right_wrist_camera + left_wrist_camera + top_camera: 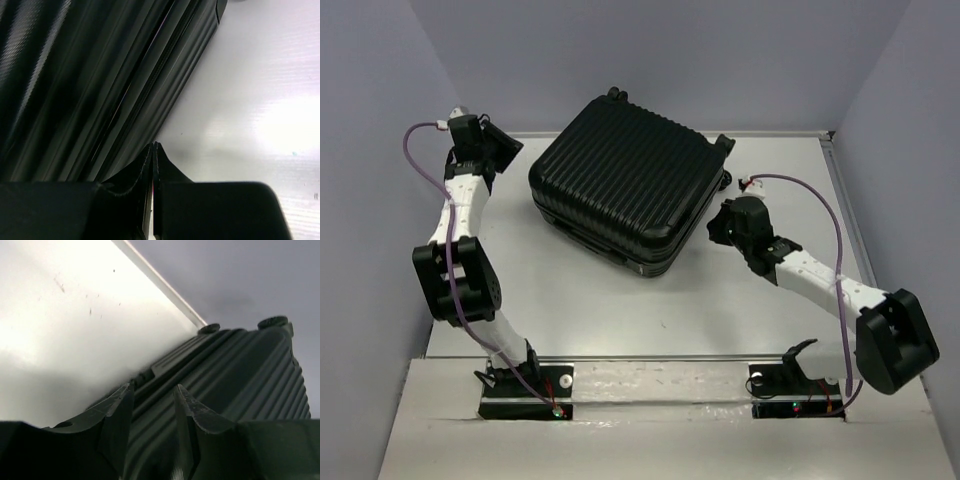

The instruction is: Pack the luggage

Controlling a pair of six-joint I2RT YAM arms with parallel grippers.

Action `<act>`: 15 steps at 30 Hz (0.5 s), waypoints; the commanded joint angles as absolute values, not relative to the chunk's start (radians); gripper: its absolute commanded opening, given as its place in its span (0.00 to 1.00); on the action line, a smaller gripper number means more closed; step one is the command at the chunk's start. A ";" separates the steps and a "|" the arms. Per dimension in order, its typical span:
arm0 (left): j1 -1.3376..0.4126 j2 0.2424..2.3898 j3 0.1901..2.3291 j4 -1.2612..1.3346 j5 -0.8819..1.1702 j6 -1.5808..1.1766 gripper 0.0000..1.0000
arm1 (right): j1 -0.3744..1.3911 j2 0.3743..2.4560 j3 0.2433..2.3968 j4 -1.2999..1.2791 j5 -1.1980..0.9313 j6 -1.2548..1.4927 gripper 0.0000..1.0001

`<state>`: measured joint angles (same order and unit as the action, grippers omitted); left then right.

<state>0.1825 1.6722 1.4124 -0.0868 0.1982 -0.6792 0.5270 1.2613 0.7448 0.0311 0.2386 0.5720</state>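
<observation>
The luggage (625, 175) is a big black ribbed suitcase lying flat and closed, turned at an angle on the far half of the table. My left gripper (508, 150) hovers just off its leftmost corner. In the left wrist view that gripper (154, 387) is open, nothing between its fingers, with the ribbed shell (240, 370) behind them. My right gripper (716, 228) sits low beside the suitcase's right side. In the right wrist view it (154, 146) is shut and empty, its tips close to the shell's lower edge (75, 75); I cannot tell whether they touch.
The white table (570, 290) carries only the suitcase. Grey-blue walls close in on the left, back and right. Two small wheels (272, 321) stick out at the suitcase's far end. A thin raised rail (845, 220) runs along the table's right edge.
</observation>
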 commanded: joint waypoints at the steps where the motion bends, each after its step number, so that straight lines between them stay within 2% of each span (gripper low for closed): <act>1: 0.195 1.817 1.604 -0.113 0.333 -0.684 0.45 | 0.456 1.347 0.850 0.063 0.126 0.551 0.07; 9: 0.173 2.011 1.592 -0.081 0.416 -0.669 0.41 | 0.413 1.512 0.986 0.078 0.084 0.514 0.07; 15: 0.112 1.958 1.413 -0.006 0.422 -0.689 0.40 | 0.413 1.629 1.106 0.087 -0.035 0.489 0.07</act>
<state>0.1532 2.0510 1.5215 -0.0769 0.3595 -0.6788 0.4168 1.5711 1.0065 0.0212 0.0841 0.5228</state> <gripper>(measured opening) 0.407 0.070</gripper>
